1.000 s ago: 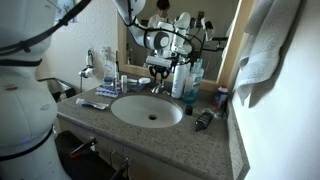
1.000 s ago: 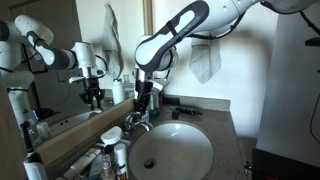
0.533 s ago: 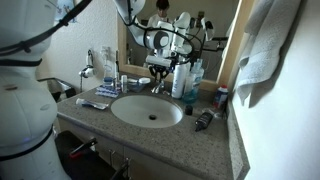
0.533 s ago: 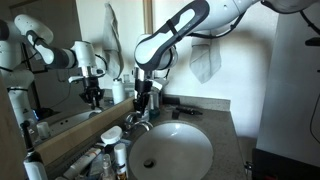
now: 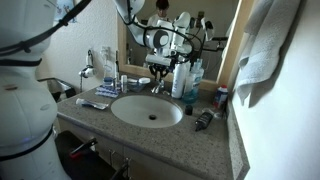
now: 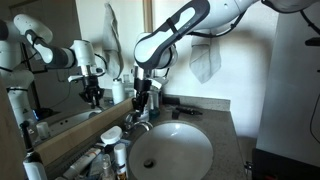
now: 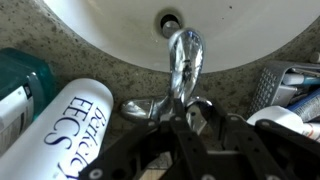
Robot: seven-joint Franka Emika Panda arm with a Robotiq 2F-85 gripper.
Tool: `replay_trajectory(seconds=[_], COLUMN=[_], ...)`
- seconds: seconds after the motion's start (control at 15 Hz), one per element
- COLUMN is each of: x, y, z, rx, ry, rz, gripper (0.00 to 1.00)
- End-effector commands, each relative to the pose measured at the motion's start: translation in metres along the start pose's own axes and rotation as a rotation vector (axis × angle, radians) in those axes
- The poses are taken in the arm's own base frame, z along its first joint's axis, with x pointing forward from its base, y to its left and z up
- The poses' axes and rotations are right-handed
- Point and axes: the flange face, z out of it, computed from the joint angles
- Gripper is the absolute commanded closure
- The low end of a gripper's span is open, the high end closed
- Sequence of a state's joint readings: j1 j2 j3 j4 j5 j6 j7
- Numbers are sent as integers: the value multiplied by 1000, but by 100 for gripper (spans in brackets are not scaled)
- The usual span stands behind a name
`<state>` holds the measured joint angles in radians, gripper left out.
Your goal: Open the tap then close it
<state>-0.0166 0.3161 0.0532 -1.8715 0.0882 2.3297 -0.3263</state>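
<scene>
The tap is a small chrome faucet at the back rim of the oval sink. Its spout points over the basin and its lever handle sticks out to one side. My gripper comes straight down on the tap's top. Its two dark fingers stand close together with the chrome top between them. In both exterior views the gripper sits just above the tap. No water shows at the spout.
Blue-and-white bottles stand close beside the tap on one side. A mesh holder is next to it. A mirror rises behind. A towel hangs at the side. Small items lie on the speckled counter.
</scene>
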Motion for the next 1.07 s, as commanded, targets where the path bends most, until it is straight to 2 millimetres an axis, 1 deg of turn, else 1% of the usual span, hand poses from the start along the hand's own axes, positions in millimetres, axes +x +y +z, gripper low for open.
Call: replay_trajectory(seconds=[0.0, 0.33, 1.0], x=[10, 16, 11], y=[-9, -14, -15], z=[-34, -46, -40], rx=[0, -3, 0], ry=[80, 122, 100], rz=[1, -5, -8], gripper=[91, 91, 92])
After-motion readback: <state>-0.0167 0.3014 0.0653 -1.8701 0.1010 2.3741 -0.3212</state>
